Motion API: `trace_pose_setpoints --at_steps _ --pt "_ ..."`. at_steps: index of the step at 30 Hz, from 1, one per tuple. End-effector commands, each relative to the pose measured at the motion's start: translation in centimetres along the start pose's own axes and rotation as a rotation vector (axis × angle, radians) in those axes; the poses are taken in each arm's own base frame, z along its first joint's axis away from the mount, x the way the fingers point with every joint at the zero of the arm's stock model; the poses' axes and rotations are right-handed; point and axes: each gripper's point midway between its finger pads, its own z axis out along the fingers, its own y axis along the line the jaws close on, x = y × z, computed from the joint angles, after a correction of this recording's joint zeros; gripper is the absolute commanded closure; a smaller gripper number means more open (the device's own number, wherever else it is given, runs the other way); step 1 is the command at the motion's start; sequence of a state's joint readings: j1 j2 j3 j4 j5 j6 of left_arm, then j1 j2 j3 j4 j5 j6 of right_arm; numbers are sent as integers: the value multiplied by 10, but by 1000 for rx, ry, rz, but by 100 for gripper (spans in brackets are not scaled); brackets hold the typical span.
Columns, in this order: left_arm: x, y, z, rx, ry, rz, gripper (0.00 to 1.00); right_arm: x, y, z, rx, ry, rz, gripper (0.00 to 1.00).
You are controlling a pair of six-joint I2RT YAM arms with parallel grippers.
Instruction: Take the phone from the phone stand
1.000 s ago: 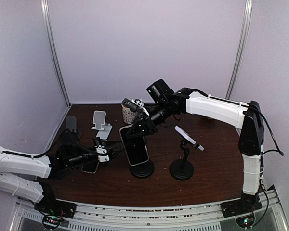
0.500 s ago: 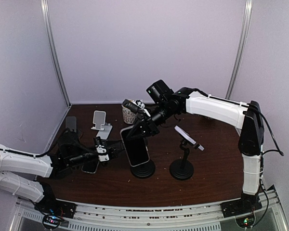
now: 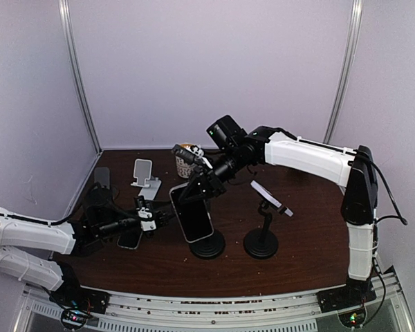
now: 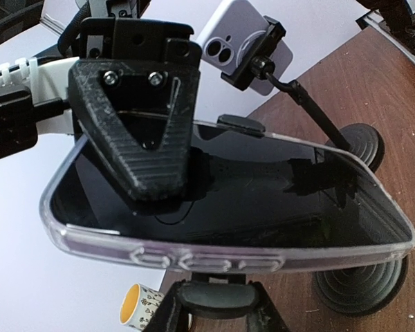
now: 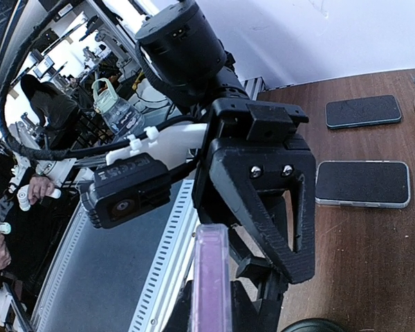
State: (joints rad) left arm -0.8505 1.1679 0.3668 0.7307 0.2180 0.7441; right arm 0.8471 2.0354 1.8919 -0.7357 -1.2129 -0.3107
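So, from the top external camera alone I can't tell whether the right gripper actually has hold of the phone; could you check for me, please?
Observer: It looks so. The left wrist view shows a ribbed finger of the right gripper lying flat on the phone's dark screen, near one end.
Operator: Thank you. Is it free of the stand yet?
Observer: Seemingly not. A black clamp tab sits over its far long edge.
Operator: And what is on the other stand?
Observer: A phone with a lilac back, its two lenses facing the left wrist camera.
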Motion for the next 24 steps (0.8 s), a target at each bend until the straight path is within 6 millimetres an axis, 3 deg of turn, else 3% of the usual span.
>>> trace_pose_setpoints --at_steps 1,16,24 --pt "15 43 -1 -164 91 -25 100 -14 21 1 -73 -23 96 100" --pt "4 40 6 -149 92 1 100 -63 34 -1 -118 -169 28 100" --pt "1 38 5 -147 91 6 100 -78 37 -12 -83 -225 21 100"
